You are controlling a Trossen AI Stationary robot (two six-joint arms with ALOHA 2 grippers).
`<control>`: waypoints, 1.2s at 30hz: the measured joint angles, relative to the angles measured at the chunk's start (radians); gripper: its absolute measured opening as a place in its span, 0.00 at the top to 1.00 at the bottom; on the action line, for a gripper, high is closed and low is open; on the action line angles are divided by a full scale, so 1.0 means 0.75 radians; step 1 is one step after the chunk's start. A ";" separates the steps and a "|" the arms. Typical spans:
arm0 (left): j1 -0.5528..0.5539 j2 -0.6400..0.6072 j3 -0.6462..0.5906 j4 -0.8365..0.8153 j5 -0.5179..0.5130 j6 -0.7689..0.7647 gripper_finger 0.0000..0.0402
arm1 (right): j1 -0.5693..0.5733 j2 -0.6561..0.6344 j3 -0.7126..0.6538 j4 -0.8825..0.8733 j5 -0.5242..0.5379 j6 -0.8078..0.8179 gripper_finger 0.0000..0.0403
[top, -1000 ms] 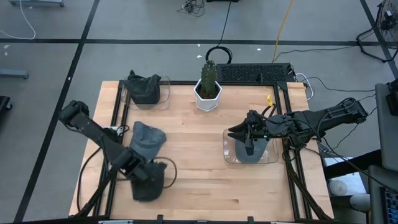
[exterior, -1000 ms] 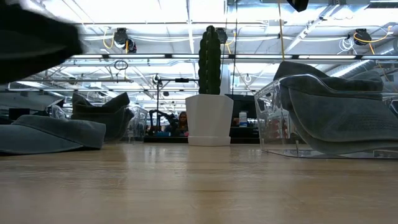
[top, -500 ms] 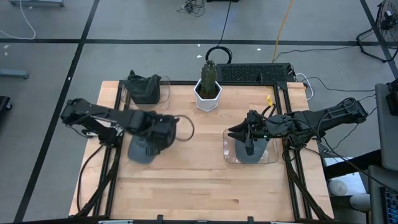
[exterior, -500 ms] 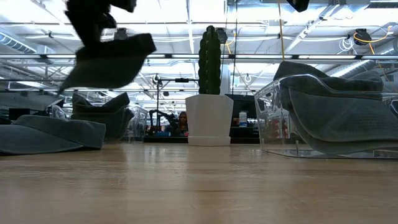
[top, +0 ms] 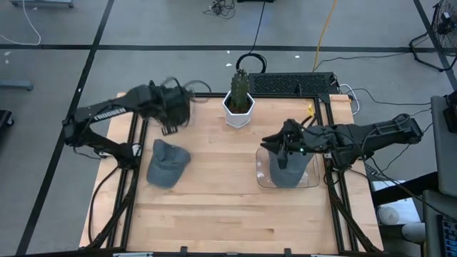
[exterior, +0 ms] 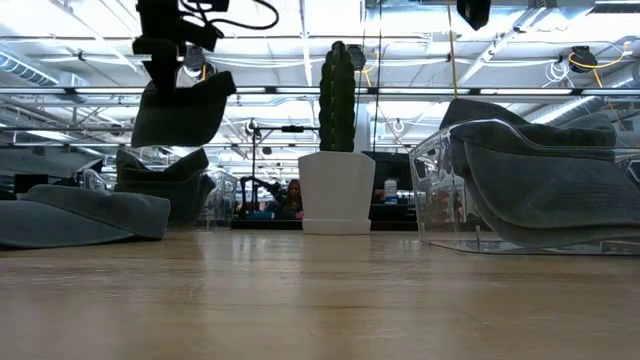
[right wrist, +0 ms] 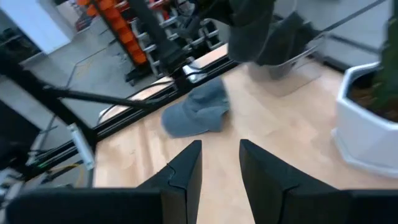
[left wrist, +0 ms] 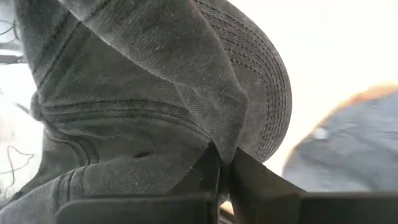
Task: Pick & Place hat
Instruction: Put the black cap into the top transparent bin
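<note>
My left gripper (exterior: 163, 72) is shut on a dark grey hat (exterior: 185, 110) and holds it in the air at the table's far left. Below it stands a clear container (exterior: 218, 192) with another dark hat (exterior: 160, 178) inside. A lighter grey hat (top: 168, 164) lies flat on the wood at the left. My right gripper (right wrist: 221, 155) stands open with nothing between its fingers, over the clear container (top: 265, 178) at the right, where a further grey hat (exterior: 550, 190) rests. My left gripper pinches a fold of the hat's cloth (left wrist: 214, 134) between its two fingers, beside the stitched brim (left wrist: 267, 74). The fingers come from above, slanting down. The hat hangs below them, clear of the table and above the far-left container.
A white pot with a cactus (top: 239, 103) stands at the middle of the far edge. Black rails (top: 335, 193) run along the table's left and right sides. Bare wood (top: 228, 207) spreads across the middle and near part.
My left gripper has swung from the near left of the table toward the far edge and risen, carrying the hat with it. The hat, then low near the front left, now hangs over the far-left container. The gripper has stayed shut on it.
</note>
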 joint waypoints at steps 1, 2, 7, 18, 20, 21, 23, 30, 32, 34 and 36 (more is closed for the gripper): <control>0.047 -0.008 0.000 0.016 -0.003 0.043 0.97 | -0.021 0.000 0.000 0.000 0.000 -0.010 0.76; 0.086 -0.012 0.000 0.023 -0.006 0.083 0.98 | -0.047 0.000 0.000 0.000 0.002 -0.020 0.76; 0.247 -0.009 -0.001 0.042 -0.023 0.196 0.97 | -0.179 0.000 0.000 0.016 0.090 -0.069 0.76; 0.372 -0.108 -0.275 0.337 -0.154 0.307 0.97 | -0.409 0.000 0.000 0.100 0.094 -0.074 0.76; 0.371 -0.128 -0.312 0.338 -0.153 0.260 0.98 | -0.432 0.000 0.000 0.100 0.094 -0.074 0.76; 0.371 -0.136 -0.328 0.338 -0.150 0.228 0.98 | -0.441 0.000 0.000 0.100 0.093 -0.073 0.76; 0.369 -0.150 -0.353 0.353 -0.137 0.179 0.98 | -0.461 0.000 0.000 0.100 0.093 -0.065 0.76; 0.369 -0.180 -0.521 0.527 -0.132 0.232 0.97 | -0.536 0.000 0.000 0.100 0.092 -0.009 0.76; 0.369 -0.179 -0.575 0.549 -0.132 0.252 0.98 | -0.554 0.000 0.000 0.100 0.092 -0.003 0.76; 0.368 -0.179 -0.619 0.560 -0.132 0.241 0.97 | -0.567 0.000 0.000 0.100 0.092 -0.003 0.76; 0.369 -0.180 -0.658 0.576 -0.132 0.211 0.93 | -0.575 0.000 0.000 0.100 0.092 -0.002 0.76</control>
